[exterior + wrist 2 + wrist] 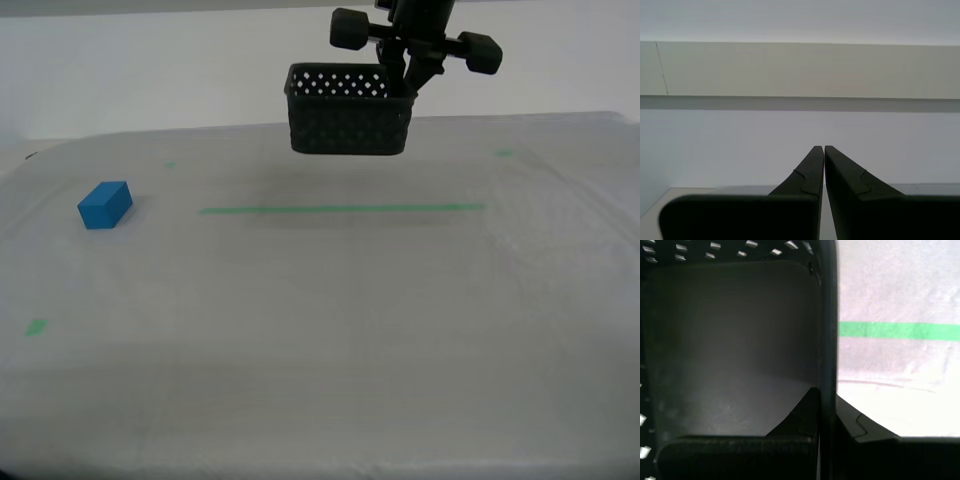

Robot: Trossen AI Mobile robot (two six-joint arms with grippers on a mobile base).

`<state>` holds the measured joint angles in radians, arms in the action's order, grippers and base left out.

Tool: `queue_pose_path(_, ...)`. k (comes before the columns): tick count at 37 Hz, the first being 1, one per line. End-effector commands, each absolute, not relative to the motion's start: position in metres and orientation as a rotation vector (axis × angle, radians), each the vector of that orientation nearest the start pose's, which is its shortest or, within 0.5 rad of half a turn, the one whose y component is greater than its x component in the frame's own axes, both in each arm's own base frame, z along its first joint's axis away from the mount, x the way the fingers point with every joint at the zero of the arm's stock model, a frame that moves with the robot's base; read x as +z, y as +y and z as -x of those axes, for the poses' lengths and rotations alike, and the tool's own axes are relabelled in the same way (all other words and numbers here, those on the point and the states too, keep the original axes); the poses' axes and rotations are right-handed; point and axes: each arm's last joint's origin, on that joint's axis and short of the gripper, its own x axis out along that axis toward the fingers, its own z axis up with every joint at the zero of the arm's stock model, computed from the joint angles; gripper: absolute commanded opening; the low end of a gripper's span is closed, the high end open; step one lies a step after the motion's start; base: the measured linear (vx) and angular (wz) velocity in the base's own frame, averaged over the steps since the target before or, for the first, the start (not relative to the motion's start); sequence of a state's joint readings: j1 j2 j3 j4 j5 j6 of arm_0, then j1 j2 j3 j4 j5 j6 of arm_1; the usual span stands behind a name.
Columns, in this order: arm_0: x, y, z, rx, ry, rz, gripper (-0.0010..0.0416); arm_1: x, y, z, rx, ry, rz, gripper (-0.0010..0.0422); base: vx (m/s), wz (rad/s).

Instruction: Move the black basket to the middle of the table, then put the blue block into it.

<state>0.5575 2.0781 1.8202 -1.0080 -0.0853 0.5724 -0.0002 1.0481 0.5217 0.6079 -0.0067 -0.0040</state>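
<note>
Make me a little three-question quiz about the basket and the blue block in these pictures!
1. True or false: the black basket rests on the table.
2. The blue block is: A) inside the basket, B) on the table, at the exterior view's left, C) held in fingers.
3. Fill in: my first gripper grips the basket's ____.

Key: 1 false, it hangs in the air. 2 B. 3 wall.

Plain white wall (150, 70) behind; pale horizontal panel (800, 70) with shadowed ledge beneath; soft, even indoor light.
</note>
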Motion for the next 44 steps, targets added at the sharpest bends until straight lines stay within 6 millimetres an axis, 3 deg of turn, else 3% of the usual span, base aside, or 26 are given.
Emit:
queue_pose_path(1,0.226,0.232,-0.366,0.170,1.358,-0.177,-0.0001,0.269,0.000,-0.227,0.007,-0.083,0.003,0.0000,0.000,0.000)
queue_pose_path(21,0.189,0.239,-0.379,0.192,1.235,-0.193,0.0000,0.270,0.000,-0.227,0.006,-0.083,0.003,0.0000,0.000,0.000)
queue_pose_path(44,0.141,0.219,-0.378,0.160,1.172,-0.196,-0.0001,0.269,0.000,-0.227,0.006,-0.083,0.003,0.0000,0.000,0.000)
